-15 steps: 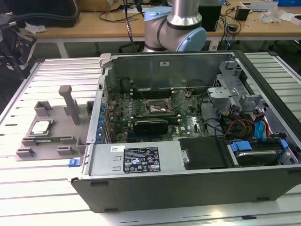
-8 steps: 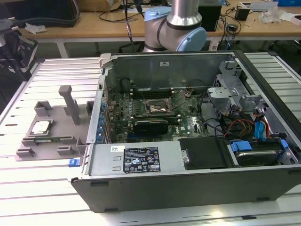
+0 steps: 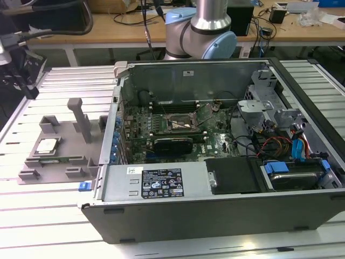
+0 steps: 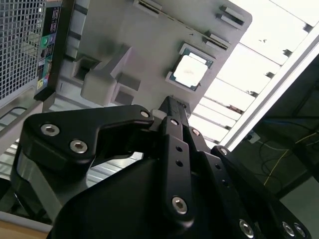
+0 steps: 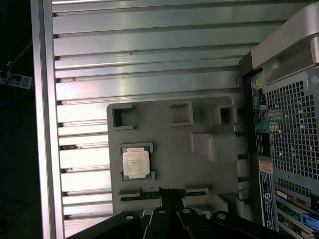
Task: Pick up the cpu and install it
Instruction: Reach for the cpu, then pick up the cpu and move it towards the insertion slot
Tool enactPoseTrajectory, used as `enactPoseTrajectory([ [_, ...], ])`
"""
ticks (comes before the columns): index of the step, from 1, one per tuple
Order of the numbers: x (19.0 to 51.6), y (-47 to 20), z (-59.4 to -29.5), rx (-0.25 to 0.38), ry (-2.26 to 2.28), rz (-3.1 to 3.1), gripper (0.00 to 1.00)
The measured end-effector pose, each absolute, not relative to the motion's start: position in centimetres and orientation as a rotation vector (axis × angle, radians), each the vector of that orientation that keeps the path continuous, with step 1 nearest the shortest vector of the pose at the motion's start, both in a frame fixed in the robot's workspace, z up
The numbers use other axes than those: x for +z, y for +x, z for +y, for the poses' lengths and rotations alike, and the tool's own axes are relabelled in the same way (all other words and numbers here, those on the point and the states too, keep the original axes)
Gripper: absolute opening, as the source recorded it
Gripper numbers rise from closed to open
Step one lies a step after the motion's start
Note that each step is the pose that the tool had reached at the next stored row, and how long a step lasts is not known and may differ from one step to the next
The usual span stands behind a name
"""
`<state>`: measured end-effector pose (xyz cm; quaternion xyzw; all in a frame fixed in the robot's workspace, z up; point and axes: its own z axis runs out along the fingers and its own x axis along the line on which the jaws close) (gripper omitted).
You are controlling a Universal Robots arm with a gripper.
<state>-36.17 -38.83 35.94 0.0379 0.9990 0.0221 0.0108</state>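
The cpu (image 3: 47, 145) lies flat in a recess of the grey plastic tray (image 3: 64, 135) on the slatted table, at the exterior view's left of the open computer case (image 3: 161, 183). Its silvery top faces up in both wrist views (image 4: 191, 70) (image 5: 136, 163). My gripper (image 4: 172, 102) hangs above the tray, apart from the chip, with its black fingers pressed together and nothing between them. It also appears at the tray's edge in the first wrist view (image 5: 169, 191) and high at the exterior view's left (image 3: 31, 90). The dark socket frame (image 3: 182, 125) sits on the motherboard inside the case.
Upright grey blocks (image 3: 81, 116) rise from the tray close to the case's wall. Inside the case are cables, drive bays (image 3: 259, 105) and a black cover (image 3: 234, 175). The arm's base (image 3: 202, 32) stands behind the case. The table's edge (image 5: 42, 119) runs beside the tray.
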Motion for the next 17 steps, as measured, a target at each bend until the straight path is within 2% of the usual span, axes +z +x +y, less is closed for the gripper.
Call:
enactPoseTrajectory([
  [12, 32.7, -36.2, -38.4, 0.069, 0.118, 3.117, 0.11],
  [17, 32.6, -36.2, -38.4, 0.069, 0.118, 3.117, 0.11],
])
